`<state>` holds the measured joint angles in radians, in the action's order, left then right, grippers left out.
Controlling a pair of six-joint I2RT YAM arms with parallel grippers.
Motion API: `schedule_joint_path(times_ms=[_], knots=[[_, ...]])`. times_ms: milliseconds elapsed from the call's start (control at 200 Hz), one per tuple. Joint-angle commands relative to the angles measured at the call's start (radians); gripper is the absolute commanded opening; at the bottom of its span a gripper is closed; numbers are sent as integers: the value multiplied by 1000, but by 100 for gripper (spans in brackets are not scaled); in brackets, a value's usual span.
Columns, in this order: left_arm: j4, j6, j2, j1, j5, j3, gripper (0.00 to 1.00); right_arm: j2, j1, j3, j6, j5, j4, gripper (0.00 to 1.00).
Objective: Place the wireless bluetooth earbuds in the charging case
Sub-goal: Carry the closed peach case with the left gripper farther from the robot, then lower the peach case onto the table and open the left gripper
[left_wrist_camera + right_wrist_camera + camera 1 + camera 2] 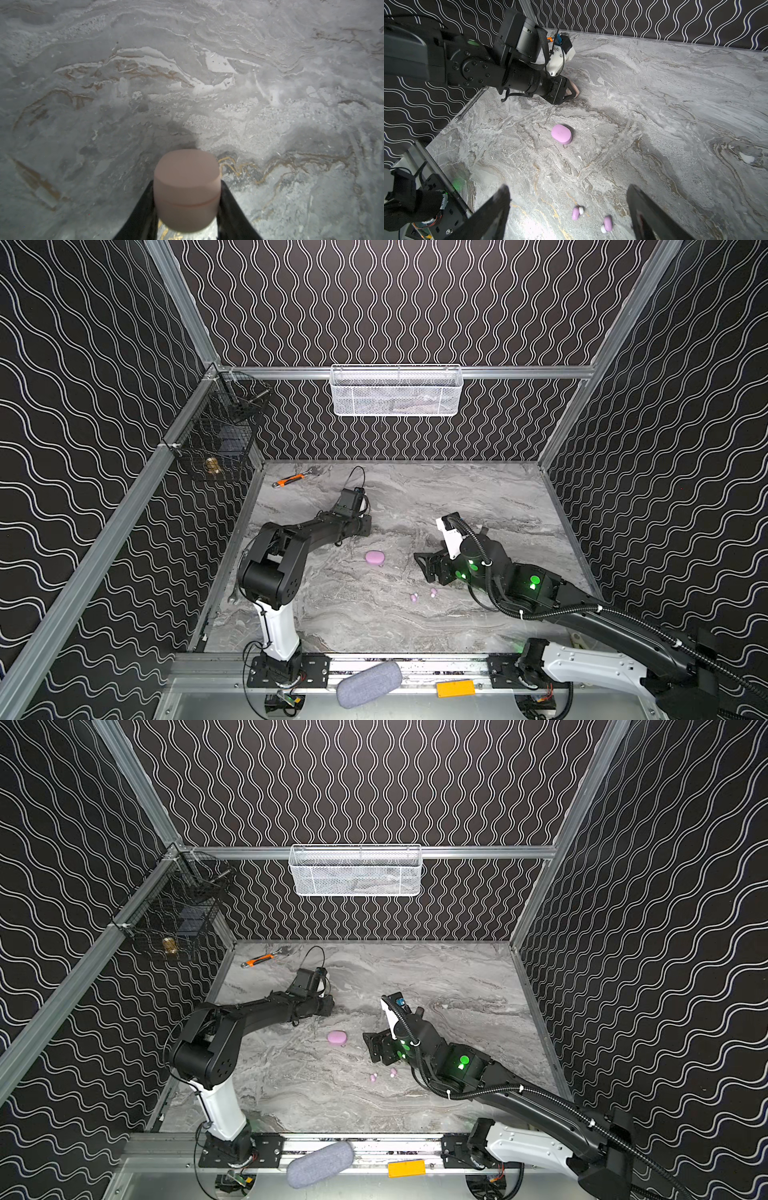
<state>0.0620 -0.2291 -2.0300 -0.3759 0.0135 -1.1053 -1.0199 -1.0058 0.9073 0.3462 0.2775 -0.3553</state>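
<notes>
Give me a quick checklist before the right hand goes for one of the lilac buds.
1. Right hand open: ok.
2. Both lilac buds lying free on the table: ok.
3. Lilac case open to take them: not ok, lid shut.
4. Left hand clear of the buds: ok, it grips a beige case farther off.
5. Beige case open: not ok, seam closed.

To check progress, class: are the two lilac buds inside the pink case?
No, one bud and the other lie on the table, apart from the case.
</notes>
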Motion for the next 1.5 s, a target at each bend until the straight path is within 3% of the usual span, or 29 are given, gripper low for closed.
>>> schedule_joint_path(times_ms=[0, 345, 606, 1096, 1497], knots=[[26, -16, -10, 6, 5, -16, 6, 8, 0, -2, -4, 0, 28, 89], [46, -35, 11, 6, -7, 22, 22, 11, 0, 8, -21, 0, 18, 89], [65, -44, 24, 6, -18, 43, 45, 12, 1, 21, -28, 0, 7, 88], [80, -35, 40, 7, -14, 49, 52, -7, 0, 61, -47, -6, -12, 89], [169, -20, 43, 63, -46, -33, 63, -2, 0, 54, -45, -21, 0, 88]])
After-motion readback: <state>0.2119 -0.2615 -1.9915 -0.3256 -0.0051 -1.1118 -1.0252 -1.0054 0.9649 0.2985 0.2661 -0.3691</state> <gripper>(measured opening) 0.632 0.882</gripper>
